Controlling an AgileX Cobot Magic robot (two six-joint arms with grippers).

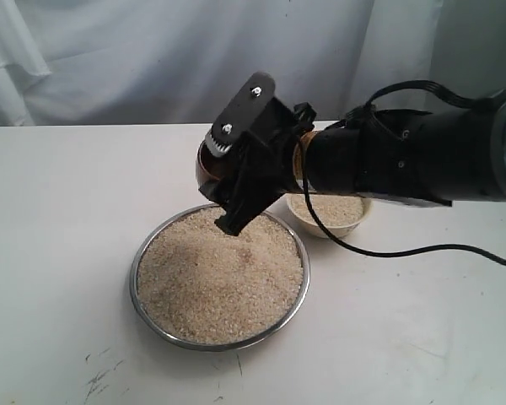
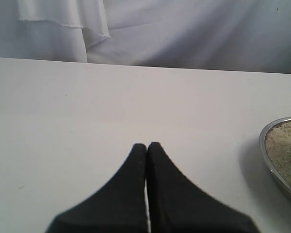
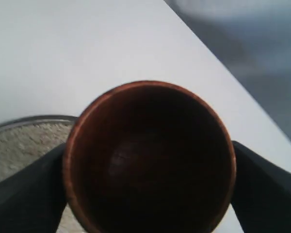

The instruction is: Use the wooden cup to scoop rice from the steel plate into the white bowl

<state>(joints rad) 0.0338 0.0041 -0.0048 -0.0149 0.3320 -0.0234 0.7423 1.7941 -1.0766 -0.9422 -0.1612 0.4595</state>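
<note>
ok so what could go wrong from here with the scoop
1. The rice sits nearly level with the rim of the steel plate, so digging may push grains onto the table.
2. The right fingers pinch the round wooden cup only by its sides; it might twist under load.
3. The white bowl already holds rice, so a pour could spill.

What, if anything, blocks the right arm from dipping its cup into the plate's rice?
Likely nothing: the right gripper holds the empty wooden cup over the steel plate, with open rice right below.
</note>
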